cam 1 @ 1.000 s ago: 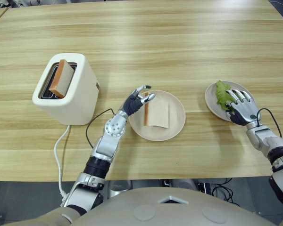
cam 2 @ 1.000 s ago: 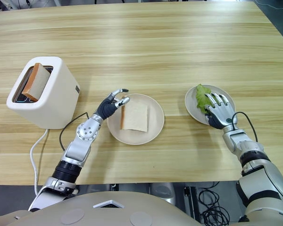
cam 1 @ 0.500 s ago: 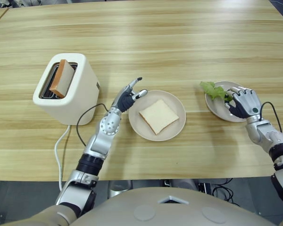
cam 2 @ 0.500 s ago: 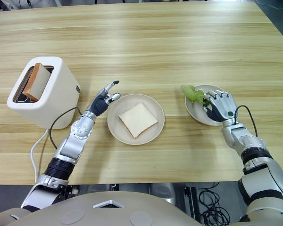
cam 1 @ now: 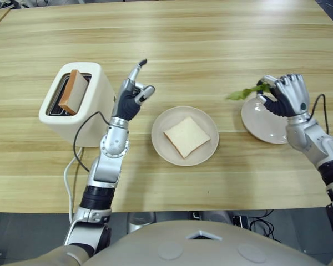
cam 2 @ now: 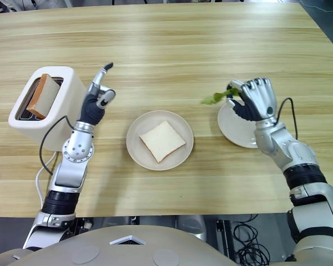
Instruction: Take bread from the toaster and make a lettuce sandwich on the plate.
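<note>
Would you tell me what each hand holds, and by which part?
The right hand pinches the lettuce leaf by one end; the left hand holds nothing.

a white toaster (cam 1: pixel 94 113) stands at the left of the worktop (cam 1: pixel 211 44) with one brown-crusted slice of bread (cam 1: pixel 72 91) upright in its slot. a second, pale slice (cam 1: pixel 186 136) lies flat, turned cornerwise, on the round beige plate (cam 1: pixel 158 145) in the middle. the green lettuce leaf (cam 1: pixel 243 92) is in the air, pinched in the right hand (cam 1: pixel 287 94), over the far left rim of a smaller plate (cam 1: pixel 266 126).
</note>
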You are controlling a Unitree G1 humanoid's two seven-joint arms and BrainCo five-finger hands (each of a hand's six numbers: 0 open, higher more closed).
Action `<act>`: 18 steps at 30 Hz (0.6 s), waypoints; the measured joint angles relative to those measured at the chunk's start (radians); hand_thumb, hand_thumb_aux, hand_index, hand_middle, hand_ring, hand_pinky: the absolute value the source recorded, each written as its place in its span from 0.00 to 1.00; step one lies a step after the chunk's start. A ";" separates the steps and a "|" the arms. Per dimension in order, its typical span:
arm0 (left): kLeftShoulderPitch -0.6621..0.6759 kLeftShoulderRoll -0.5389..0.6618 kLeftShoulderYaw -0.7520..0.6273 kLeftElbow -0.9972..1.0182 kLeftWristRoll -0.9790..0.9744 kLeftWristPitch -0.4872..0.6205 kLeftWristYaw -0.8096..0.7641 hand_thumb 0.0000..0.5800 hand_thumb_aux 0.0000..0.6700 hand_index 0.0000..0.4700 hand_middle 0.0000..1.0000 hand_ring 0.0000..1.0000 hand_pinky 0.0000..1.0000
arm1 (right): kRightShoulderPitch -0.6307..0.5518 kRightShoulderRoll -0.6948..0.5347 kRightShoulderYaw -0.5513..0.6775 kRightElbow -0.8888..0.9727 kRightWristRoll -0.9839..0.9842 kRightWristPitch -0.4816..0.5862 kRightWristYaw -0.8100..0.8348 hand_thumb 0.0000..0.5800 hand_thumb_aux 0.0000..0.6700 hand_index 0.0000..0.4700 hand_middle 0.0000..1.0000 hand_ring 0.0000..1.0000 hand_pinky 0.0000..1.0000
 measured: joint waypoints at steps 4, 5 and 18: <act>0.009 0.023 0.031 -0.123 0.038 -0.015 0.015 0.00 0.00 0.00 0.09 0.09 0.09 | -0.022 0.070 0.015 -0.071 -0.005 -0.021 0.080 1.00 1.00 0.98 1.00 1.00 1.00; 0.008 0.044 0.047 -0.163 0.074 -0.020 0.022 0.00 0.00 0.00 0.00 0.00 0.00 | -0.044 0.099 0.026 -0.067 -0.012 -0.031 0.100 1.00 1.00 0.98 1.00 1.00 1.00; -0.001 0.206 0.341 -0.280 0.229 0.014 0.088 0.00 0.00 0.00 0.00 0.00 0.00 | -0.275 0.343 0.217 0.281 -0.146 -0.100 0.093 1.00 1.00 0.98 1.00 1.00 1.00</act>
